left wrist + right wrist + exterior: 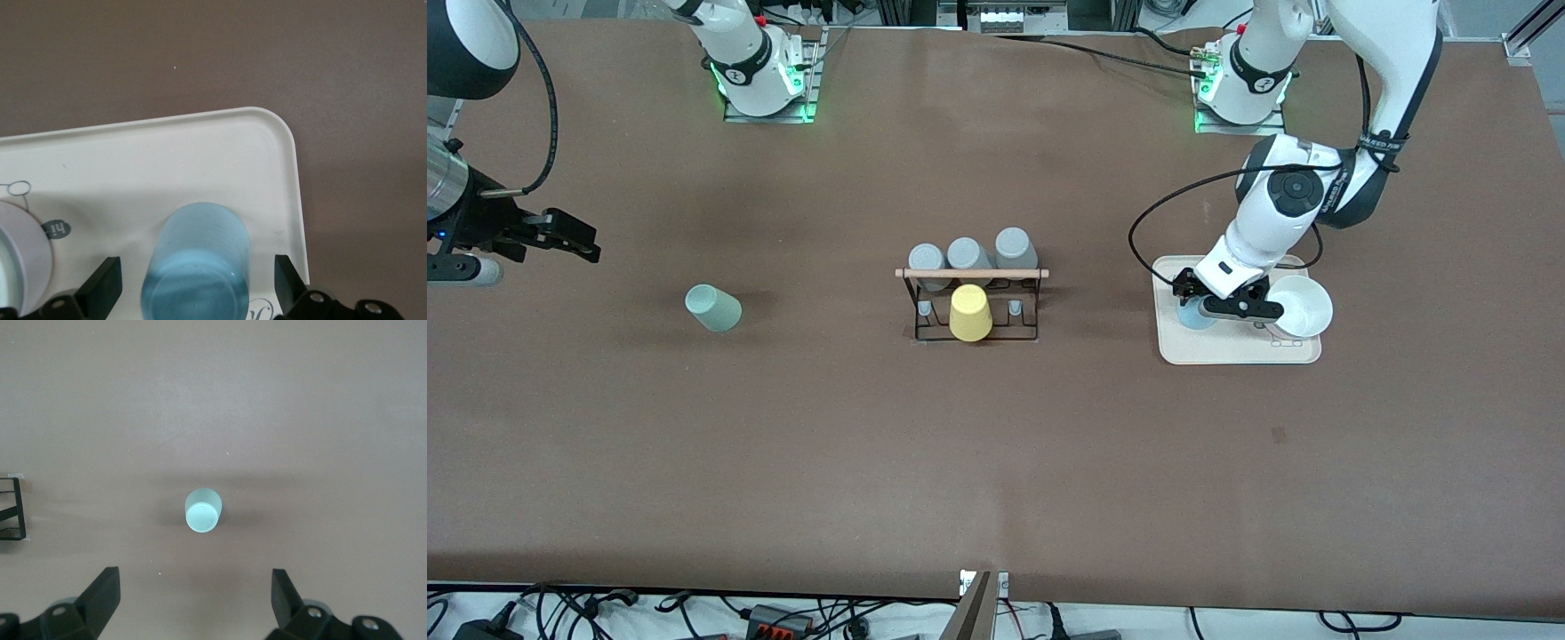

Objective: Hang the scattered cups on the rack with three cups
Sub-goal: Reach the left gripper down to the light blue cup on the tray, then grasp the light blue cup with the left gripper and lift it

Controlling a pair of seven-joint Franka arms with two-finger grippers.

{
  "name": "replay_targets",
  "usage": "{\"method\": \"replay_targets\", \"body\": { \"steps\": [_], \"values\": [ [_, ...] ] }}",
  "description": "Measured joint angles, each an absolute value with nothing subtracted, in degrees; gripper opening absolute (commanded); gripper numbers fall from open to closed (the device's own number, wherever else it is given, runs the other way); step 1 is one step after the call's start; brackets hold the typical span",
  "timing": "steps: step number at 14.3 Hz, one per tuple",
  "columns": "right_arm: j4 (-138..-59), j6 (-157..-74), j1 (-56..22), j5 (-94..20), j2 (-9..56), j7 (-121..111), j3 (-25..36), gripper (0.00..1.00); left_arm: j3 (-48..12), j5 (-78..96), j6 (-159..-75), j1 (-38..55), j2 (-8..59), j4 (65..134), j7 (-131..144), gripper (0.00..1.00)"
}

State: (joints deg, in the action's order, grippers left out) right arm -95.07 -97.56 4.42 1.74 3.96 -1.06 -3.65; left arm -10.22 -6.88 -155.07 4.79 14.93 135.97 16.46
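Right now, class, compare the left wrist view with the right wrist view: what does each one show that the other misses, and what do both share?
Only the left wrist view shows the light blue plastic tumbler on the beige tray, between the open left gripper fingers. Only the right wrist view shows the pale mint-green tumbler and a corner of the black wire rack; the right gripper is open. Both show the brown table.
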Motion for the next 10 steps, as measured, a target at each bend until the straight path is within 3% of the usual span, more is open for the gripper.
{"method": "replay_targets", "body": {
  "steps": [1, 2, 4, 7, 10],
  "values": [
    [-95.1, -97.6, 4.4, 1.7, 4.0, -1.1, -3.7, 1.0, -10.2, -7.3, -155.9, 4.8, 15.4, 136.3, 16.5, 0.84],
    [-95.1, -97.6, 4.4, 1.7, 4.0, -1.1, -3.7, 1.0, -10.2, -8.5, -156.5, 4.7, 15.8, 136.5, 16.5, 0.64],
    [-95.1, -97.5, 4.4, 1.7, 4.0, -1.0, -3.7, 1.0, -10.1, -10.3, -156.9, 4.5, 16.1, 136.6, 16.6, 0.4],
    [-95.1, -97.5, 4.4, 1.7, 4.0, -1.0, -3.7, 1.0, -10.1, -11.0, -157.0, 4.5, 16.0, 136.6, 16.6, 0.23],
    [-95.1, -97.5, 4.4, 1.7, 4.0, -1.0, -3.7, 1.0, -10.1, -11.0, -155.8, 4.5, 16.0, 136.1, 16.6, 0.21]
  ]
}}
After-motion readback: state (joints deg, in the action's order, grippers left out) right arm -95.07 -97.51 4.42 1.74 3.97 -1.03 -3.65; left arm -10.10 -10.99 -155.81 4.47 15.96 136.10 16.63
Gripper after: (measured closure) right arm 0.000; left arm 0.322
